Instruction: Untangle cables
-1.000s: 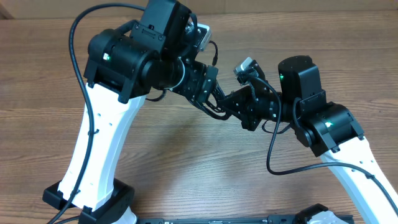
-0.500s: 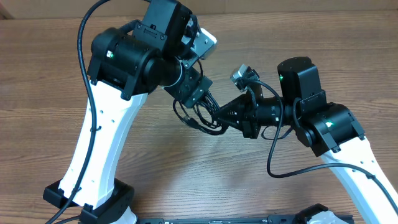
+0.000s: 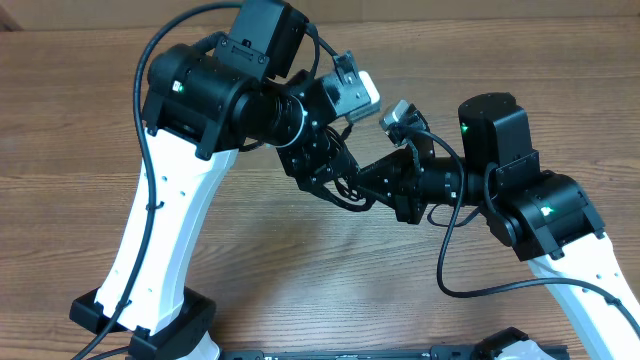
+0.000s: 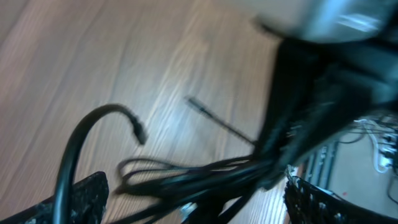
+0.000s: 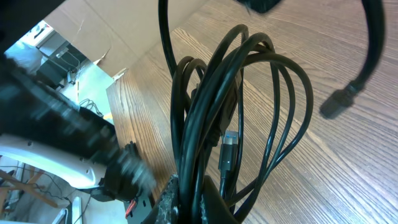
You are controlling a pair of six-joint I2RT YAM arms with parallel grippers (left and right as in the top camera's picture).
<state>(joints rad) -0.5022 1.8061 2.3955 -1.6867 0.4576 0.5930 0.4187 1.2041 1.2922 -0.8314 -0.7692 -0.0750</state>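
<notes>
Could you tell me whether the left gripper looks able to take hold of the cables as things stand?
Probably yes: the left gripper is open and the cables run between its fingers. The right gripper, shut on the same bundle, sits close beside it.

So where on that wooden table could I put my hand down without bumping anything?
Bare brown wooden table lies left of the left arm's white link, and in front between that link and the right arm's white link. The centre is crowded: the left gripper and right gripper meet at the thin black cables.
</notes>
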